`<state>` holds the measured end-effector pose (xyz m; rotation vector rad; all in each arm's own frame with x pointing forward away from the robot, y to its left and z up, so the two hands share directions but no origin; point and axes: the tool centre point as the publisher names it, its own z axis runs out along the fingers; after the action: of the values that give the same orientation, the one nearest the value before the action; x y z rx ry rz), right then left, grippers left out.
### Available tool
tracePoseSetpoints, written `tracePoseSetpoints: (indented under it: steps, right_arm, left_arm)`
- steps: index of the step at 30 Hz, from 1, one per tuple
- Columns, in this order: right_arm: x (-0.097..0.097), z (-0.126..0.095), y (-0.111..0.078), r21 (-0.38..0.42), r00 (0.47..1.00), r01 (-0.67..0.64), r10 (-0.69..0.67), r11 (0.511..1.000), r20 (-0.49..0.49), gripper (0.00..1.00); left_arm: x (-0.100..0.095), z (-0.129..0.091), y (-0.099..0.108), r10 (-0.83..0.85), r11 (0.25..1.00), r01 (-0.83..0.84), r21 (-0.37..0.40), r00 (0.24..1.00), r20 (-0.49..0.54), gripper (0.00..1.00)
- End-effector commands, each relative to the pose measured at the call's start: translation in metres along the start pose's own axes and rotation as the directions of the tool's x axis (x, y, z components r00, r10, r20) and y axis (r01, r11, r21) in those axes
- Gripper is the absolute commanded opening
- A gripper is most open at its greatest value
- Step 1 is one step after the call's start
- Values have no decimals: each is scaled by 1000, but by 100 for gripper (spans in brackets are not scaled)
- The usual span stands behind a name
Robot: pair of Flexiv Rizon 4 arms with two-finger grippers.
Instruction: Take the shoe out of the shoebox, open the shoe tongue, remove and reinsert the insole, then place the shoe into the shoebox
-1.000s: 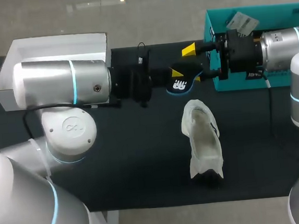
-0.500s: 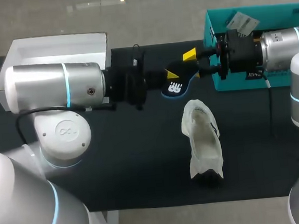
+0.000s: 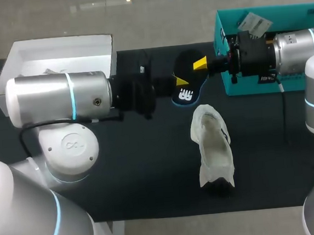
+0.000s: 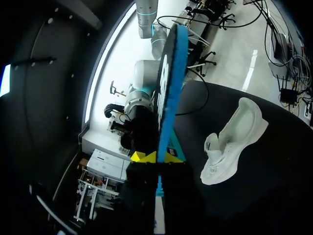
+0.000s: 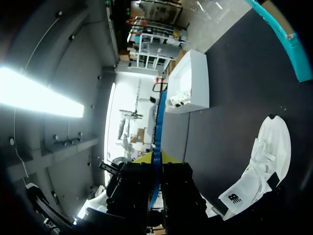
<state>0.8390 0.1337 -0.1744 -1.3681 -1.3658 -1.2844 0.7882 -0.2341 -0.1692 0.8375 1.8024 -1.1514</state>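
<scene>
The left hand [image 4: 157, 156] and right hand [image 5: 156, 157] each pinch the black insole [image 3: 188, 60] from opposite ends, above the desk's [image 3: 123, 170] far edge. The white shoe [image 3: 213, 148] rests nearer the front edge.

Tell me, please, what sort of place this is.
Probably a robot lab bench: a black table, the left gripper and right gripper holding one insole, plus a shoe, white box and teal box.

Rolling the insole [image 3: 189, 73] between left fingers [image 3: 181, 81] and right fingers [image 3: 199, 64]: white logo already showing a second ago, broad black face turning up now. Right yellow tip closing on the insole, left wrist twisting along.
</scene>
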Motion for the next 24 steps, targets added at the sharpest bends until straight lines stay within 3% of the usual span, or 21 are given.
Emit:
tracePoseSetpoints:
  steps: [1, 2, 6, 13, 18, 24]
  right_arm:
    - [0, 0, 0, -2, 1000, -1, 1, 1000, 3, 0]
    - [0, 0, 0, -2, 1000, -1, 1, 1000, 3, 0]
    - [0, 0, 0, -2, 1000, -1, 1, 1000, 3, 0]
    - [0, 0, 0, -2, 1000, -1, 1, 1000, 3, 0]
    - [0, 0, 0, -2, 1000, -1, 1, 1000, 3, 0]
    - [0, 0, 0, -2, 1000, -1, 1, 1000, 3, 0]
  left_arm:
    - [1, 2, -6, -9, 1000, 8, -7, 1000, -5, 36]
    - [0, 1, -8, -19, 1000, 19, 4, 1000, -3, 100]
    - [-5, -4, -3, -26, 999, 27, 39, 999, -18, 100]
    - [-21, -43, 7, -9, 1000, 10, 19, 999, -42, 100]
    - [-30, -62, 13, 48, 998, -42, 43, 984, -169, 100]
    - [-35, -76, 11, 195, 976, -148, 159, 919, -343, 100]
